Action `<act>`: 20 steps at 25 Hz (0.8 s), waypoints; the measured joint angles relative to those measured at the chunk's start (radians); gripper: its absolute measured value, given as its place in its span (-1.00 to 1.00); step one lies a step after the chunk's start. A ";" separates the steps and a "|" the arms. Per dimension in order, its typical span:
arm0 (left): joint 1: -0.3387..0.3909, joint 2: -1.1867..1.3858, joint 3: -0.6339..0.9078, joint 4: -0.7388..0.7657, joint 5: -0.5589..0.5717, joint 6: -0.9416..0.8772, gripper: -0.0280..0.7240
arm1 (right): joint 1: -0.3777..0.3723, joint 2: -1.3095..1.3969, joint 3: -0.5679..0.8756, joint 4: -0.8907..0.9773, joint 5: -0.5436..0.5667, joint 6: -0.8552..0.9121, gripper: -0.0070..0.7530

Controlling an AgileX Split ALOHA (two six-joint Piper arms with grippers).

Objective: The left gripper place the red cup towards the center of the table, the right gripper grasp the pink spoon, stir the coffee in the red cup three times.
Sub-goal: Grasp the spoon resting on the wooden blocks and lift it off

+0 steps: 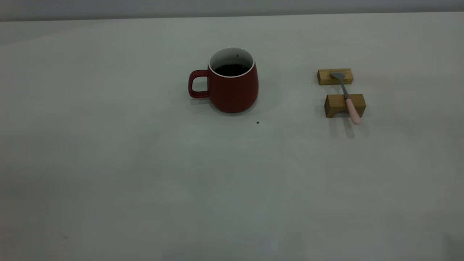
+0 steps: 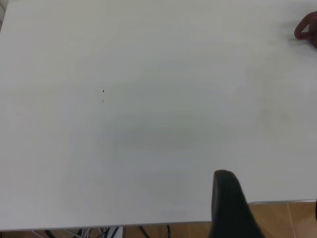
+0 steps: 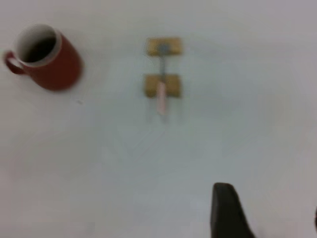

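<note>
Neither end effector appears in the exterior view. One dark finger (image 2: pixel 228 203) of the left end effector and one finger (image 3: pixel 225 210) of the right show in their wrist views; whether they are released or clenched I cannot tell. One red cup (image 1: pixel 230 81) of coffee (image 1: pixel 232 69) stands upper centre on the counter (image 1: pixel 145 181). One pink spoon (image 1: pixel 347 97) lies across two wooden blocks (image 1: pixel 343 105) at upper right, resting on both.

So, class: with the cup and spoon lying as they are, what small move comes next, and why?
Probably the right gripper should descend toward the pink spoon. The red cup already stands mid-table holding coffee, and the spoon lies ungrasped across two wooden blocks.
</note>
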 joint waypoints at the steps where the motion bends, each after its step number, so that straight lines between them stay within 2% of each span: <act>1: 0.000 0.000 0.000 0.000 0.000 0.000 0.35 | 0.000 0.068 -0.001 0.045 -0.062 -0.016 0.35; 4: 0.000 0.000 0.000 0.000 0.000 0.000 0.35 | 0.000 0.257 -0.019 0.178 -0.172 -0.102 0.44; 12: 0.000 0.000 0.000 0.000 0.000 0.000 0.35 | 0.001 0.769 -0.169 0.480 -0.178 -0.428 0.46; 14: 0.000 0.000 0.000 0.000 0.000 0.000 0.35 | 0.014 0.887 -0.219 0.513 -0.182 -0.452 0.46; 17: 0.000 0.000 0.000 0.000 0.000 0.000 0.35 | 0.071 1.056 -0.308 0.505 -0.185 -0.457 0.47; 20: 0.000 0.000 0.000 0.000 0.000 -0.001 0.35 | 0.127 1.205 -0.405 0.450 -0.183 -0.396 0.47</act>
